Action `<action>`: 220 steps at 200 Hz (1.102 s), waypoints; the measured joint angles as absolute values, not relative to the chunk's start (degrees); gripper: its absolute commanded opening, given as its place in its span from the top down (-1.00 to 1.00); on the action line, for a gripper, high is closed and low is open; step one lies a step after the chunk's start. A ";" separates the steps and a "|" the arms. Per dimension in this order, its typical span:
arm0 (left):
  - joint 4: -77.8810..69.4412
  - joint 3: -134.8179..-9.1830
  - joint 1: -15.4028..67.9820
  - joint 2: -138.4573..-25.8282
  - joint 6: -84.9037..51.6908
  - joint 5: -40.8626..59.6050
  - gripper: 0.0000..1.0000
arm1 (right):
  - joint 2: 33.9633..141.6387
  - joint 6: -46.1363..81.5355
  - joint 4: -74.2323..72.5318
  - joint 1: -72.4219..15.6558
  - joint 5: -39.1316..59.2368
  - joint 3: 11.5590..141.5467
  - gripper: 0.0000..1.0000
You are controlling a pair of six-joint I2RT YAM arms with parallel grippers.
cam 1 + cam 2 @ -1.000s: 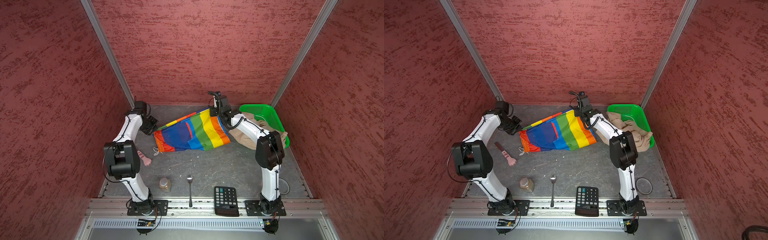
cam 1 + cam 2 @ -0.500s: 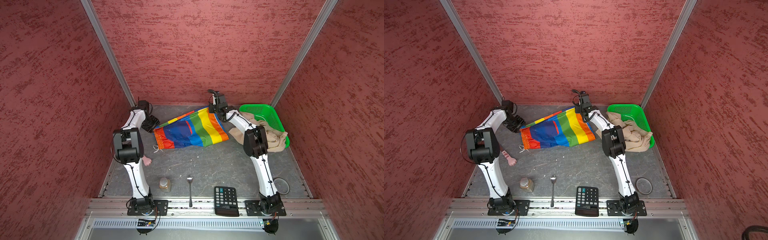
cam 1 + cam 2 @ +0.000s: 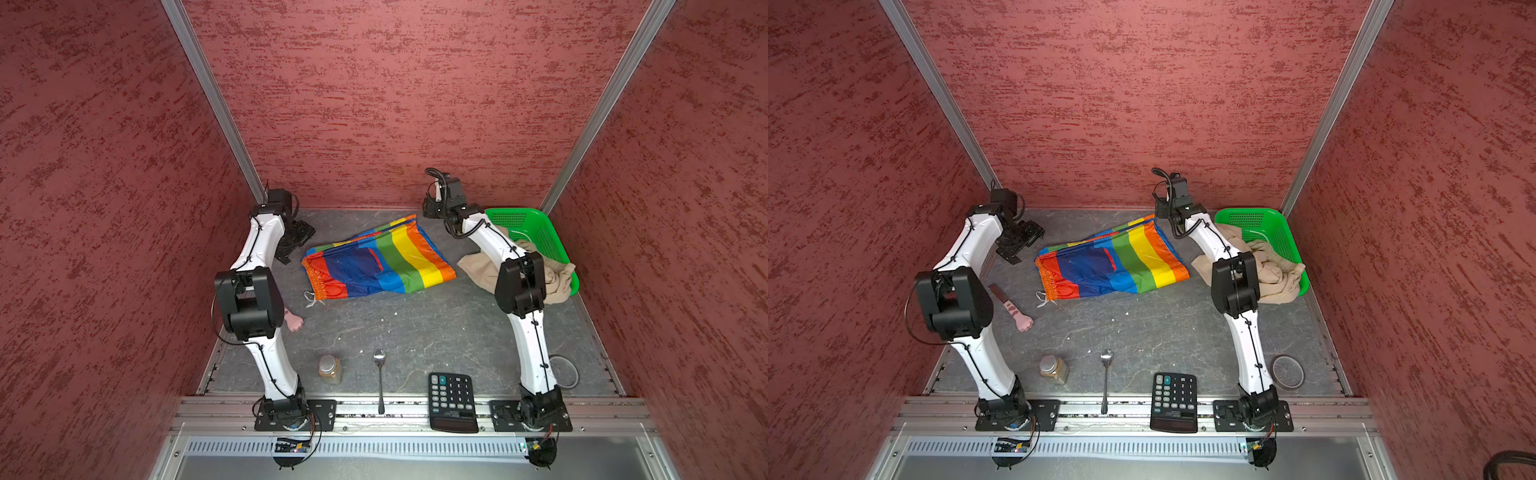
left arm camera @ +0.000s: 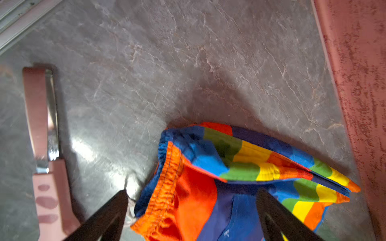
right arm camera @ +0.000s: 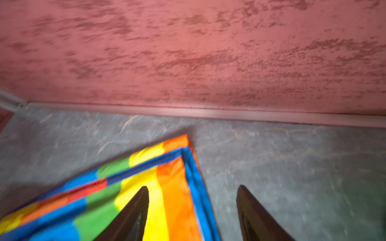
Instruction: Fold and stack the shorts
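as laid out now, spans the back of the grey stone-look table with the thin, shiny rainbow-striped shorts, doubled flat, long axis running left to right: orange gathered waistband toward the left arm, hems toward the right. leaves the larger plain beige shorts heaped over the rim of the green plastic basket, nearest the right arm. finds the left gripper spread wide over the waistband end, gripping nothing, and the right gripper likewise parted at the hem corner, empty, one finger over the yellow stripe. probably calls for pinching both ends again.
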State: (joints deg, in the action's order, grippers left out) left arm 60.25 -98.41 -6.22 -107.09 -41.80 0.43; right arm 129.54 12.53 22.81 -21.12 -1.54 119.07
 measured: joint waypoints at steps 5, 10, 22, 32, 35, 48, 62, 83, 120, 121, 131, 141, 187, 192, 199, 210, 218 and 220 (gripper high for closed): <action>59.94 -96.84 -5.52 -105.43 -41.85 0.36 -0.36 | 127.74 12.34 22.24 -22.02 -1.52 117.10 -0.35; 59.27 -94.87 -4.67 -103.77 -41.98 0.62 -0.31 | 125.89 12.12 21.58 -23.18 -1.41 115.11 -0.35; 57.67 -90.74 -2.81 -100.95 -41.65 1.78 -0.29 | 122.96 11.97 19.99 -25.76 -0.60 111.81 -0.35; 55.75 -87.50 -1.06 -99.77 -41.58 3.07 -0.29 | 121.30 12.01 17.87 -27.90 0.62 109.19 -0.35; 55.09 -86.50 -0.54 -99.74 -41.58 3.73 -0.29 | 121.03 12.10 17.41 -28.40 1.08 108.62 -0.34; 52.99 -83.90 1.30 -100.66 -41.69 5.45 -0.29 | 120.86 12.45 15.35 -31.09 3.07 106.43 -0.34; 51.68 -82.85 2.81 -103.28 -41.78 6.76 -0.29 | 121.62 12.91 14.33 -33.43 5.26 104.38 -0.33; 49.52 -82.83 3.62 -107.61 -41.78 7.90 -0.29 | 124.09 13.65 13.43 -35.77 7.49 102.54 -0.31; 47.48 -83.20 3.25 -112.88 -41.78 8.73 -0.32 | 128.84 15.53 12.78 -37.34 9.02 100.40 -0.18; 47.44 -83.24 3.20 -113.08 -41.78 8.73 -0.32 | 128.92 15.53 12.80 -37.34 8.99 100.38 -0.17; 46.98 -83.42 3.05 -114.06 -41.78 8.82 -0.32 | 130.21 16.12 12.82 -37.28 8.67 100.31 -0.10; 46.52 -83.46 2.83 -114.96 -41.78 8.95 -0.33 | 131.39 16.58 12.82 -37.08 8.14 100.31 -0.05; 44.58 -82.59 1.65 -115.92 -41.76 10.63 -0.35 | 134.37 18.24 12.93 -35.94 6.46 100.44 0.17; 44.47 -82.54 1.58 -115.92 -41.74 10.92 -0.36 | 134.37 18.52 12.93 -35.81 6.31 100.44 0.24; 44.42 -82.52 1.50 -115.85 -41.71 11.38 -0.38 | 134.37 18.61 13.13 -35.66 6.17 100.55 0.33; 44.45 -82.52 1.37 -115.63 -41.54 11.97 -0.43 | 134.37 18.59 13.78 -35.46 5.91 100.79 0.40; 44.53 -82.52 1.28 -115.35 -41.54 12.25 -0.47 | 134.28 18.41 14.31 -35.40 5.48 101.01 0.40; 44.60 -82.52 1.28 -115.18 -41.54 12.27 -0.48 | 134.23 18.26 14.44 -35.40 5.30 101.08 0.40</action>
